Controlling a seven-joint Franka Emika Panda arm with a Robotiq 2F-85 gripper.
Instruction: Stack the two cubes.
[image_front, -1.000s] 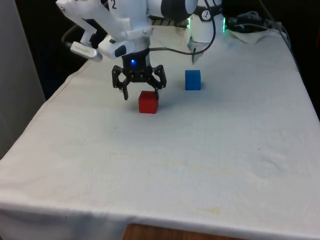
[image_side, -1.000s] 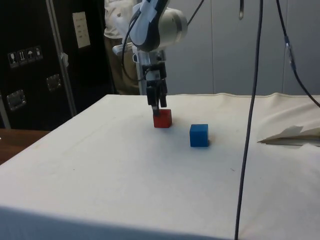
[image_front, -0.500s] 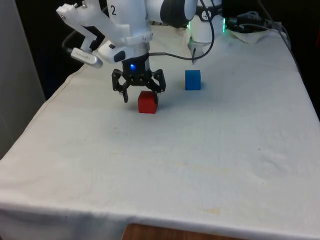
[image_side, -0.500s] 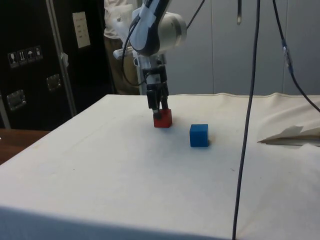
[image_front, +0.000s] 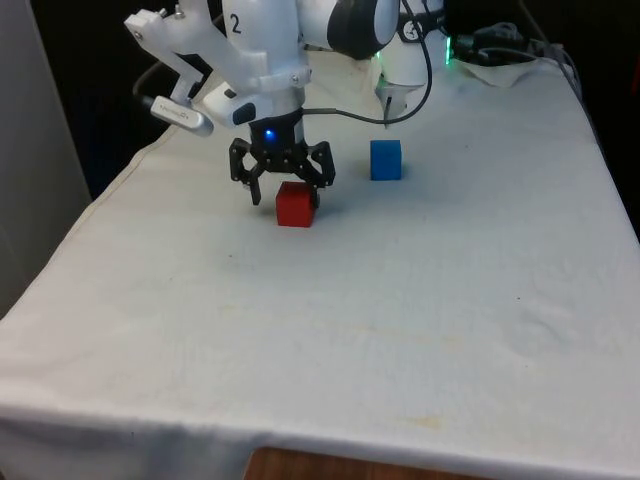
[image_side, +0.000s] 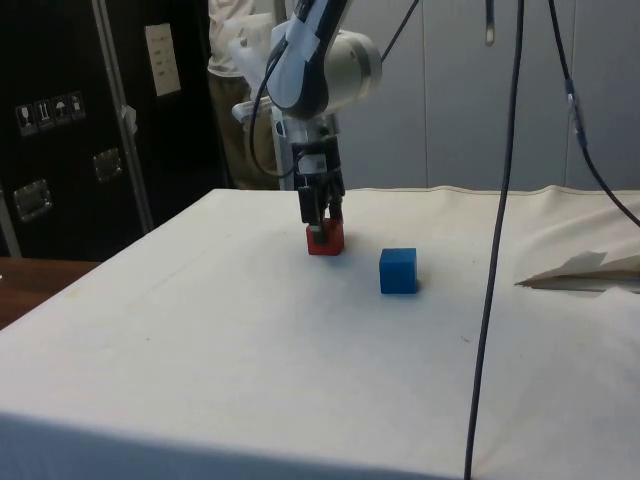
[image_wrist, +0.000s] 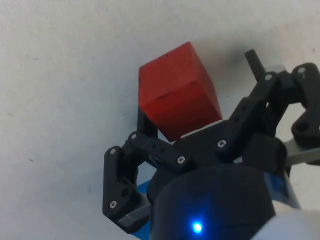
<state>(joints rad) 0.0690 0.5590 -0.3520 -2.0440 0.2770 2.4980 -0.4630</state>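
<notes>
The black tool (image_front: 282, 189) is spread apart astride the matte red cube (image_front: 295, 205); the blue cube (image_front: 385, 160) sits upper right on the cloth-covered surface (image_front: 400, 320).

A table draped in a white cloth (image_front: 420, 330) occupies the foreground, and a strip of brown wood (image_front: 400, 468) is exposed below the cloth's near edge in the front view, with black curtains (image_front: 90, 90) hanging behind the table. In the side view, dark cabinets (image_side: 70, 130) fitted with metal latches and a pale label stand behind the table, next to a pale grey panelled wall (image_side: 450, 90). Black cables (image_side: 505, 200) hang vertically in front of that wall, and a person (image_side: 240, 90) in light clothing stands behind the table's far edge.
</notes>
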